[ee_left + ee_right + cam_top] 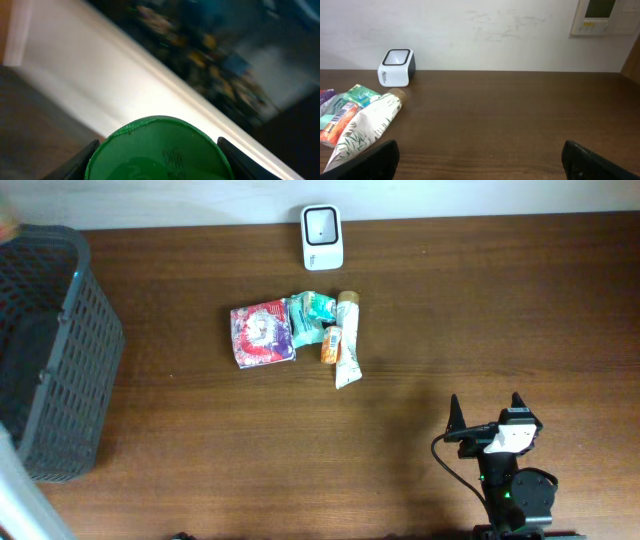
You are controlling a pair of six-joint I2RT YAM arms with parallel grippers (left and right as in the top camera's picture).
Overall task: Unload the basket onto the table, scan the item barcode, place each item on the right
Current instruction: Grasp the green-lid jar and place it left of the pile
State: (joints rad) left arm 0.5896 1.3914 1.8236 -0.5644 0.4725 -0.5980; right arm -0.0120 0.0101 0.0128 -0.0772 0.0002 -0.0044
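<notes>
Squarely in half-closed grip of left end effector (157,145), a green round item (160,157).

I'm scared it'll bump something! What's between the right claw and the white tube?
Nothing. Only bare brown table lies between the right gripper and the white tube, as the overhead view shows.

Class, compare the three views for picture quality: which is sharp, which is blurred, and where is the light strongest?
Overhead: sharp and evenly lit, with the scanner and the table crisp. Left wrist: the background is smeared and out of focus, and a green round item sits soft at the bottom edge. Right wrist: sharp, with a bright wall and dark, shadowed fingers.
</notes>
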